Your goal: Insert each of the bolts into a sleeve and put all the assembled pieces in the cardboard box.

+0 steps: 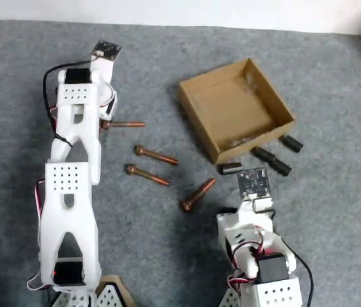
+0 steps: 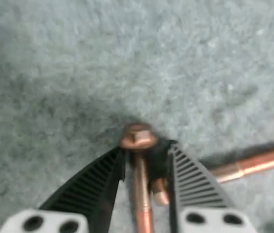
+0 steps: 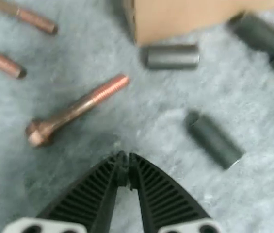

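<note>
The grey carpeted table (image 1: 333, 224) holds scattered parts. At upper left of the high view, the left hand (image 2: 146, 148) stands open astride a bolt (image 2: 137, 136). It should close squarely on the shank before lifting. The right hand (image 3: 127, 158), closed and empty, sits near a sleeve (image 3: 171, 56) below the cardboard box (image 1: 228, 105).

No legible writing anywhere.
In the high view, the upper-left circuit board (image 1: 107, 49) and lower-centre circuit board (image 1: 253, 182) carry markings too small to read.

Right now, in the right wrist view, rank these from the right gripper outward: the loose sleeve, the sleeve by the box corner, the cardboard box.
1. Loose sleeve, just ahead of the right gripper.
2. Sleeve by the box corner, farther ahead.
3. Cardboard box, behind that sleeve.
</note>
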### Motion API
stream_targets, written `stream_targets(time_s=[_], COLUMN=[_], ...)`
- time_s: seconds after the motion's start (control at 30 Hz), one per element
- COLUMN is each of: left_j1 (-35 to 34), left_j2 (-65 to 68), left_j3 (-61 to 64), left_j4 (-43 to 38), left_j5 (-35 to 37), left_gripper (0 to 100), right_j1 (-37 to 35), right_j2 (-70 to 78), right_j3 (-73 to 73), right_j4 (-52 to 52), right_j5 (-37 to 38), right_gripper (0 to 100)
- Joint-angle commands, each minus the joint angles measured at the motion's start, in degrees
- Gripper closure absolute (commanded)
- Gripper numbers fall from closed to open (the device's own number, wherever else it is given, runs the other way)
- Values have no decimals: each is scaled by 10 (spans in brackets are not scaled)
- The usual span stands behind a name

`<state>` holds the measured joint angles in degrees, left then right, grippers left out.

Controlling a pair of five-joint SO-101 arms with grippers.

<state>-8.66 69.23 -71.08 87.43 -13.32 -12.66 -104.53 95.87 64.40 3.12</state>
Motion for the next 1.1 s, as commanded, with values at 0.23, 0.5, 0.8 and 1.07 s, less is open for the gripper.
stream_targets(time_s=[0.23, 0.5, 0.8, 1.07], left_j1=[-23, -73, -29, -17], left_j2=[12, 1, -221, -354], left_j3=[-75, -61, 211, 330], left_j4=[128, 136, 135, 135], left_j5=[61, 84, 84, 84], left_gripper=[994, 995, 995, 995], right_j1=[73, 141, 140, 140], right_j2=[-7, -3, 257, 597], right_j3=[80, -3, -194, -436], right_j4=[-171, -113, -95, -111], right_j5=[354, 313, 346, 388], right_gripper=[994, 991, 990, 989])
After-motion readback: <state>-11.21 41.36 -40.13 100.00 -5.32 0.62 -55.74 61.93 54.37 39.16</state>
